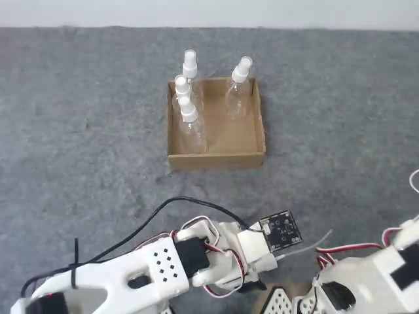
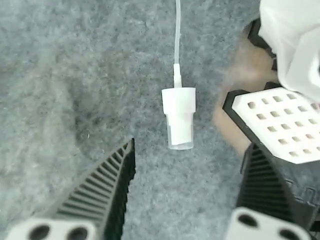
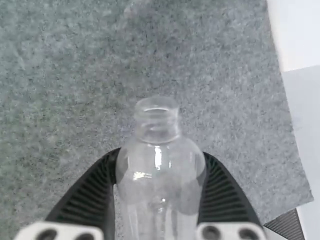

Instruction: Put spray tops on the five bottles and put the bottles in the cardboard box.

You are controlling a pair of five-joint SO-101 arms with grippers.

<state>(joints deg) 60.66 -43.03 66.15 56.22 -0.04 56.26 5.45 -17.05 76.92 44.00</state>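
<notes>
A white spray top with a thin dip tube lies flat on the grey mat. My left gripper hangs open just above it, one black finger on each side and neither touching it. My right gripper is shut on a clear bottle whose neck is bare and uncapped. The cardboard box stands at mid-table and holds several clear bottles with spray tops on, all upright. Both arms sit at the near edge, the left arm beside the right arm. The dip tube pokes out between them.
The grey mat covers the table around the box. A white part of the right arm lies close to the spray top. The mat's edge and a white surface show beyond the held bottle.
</notes>
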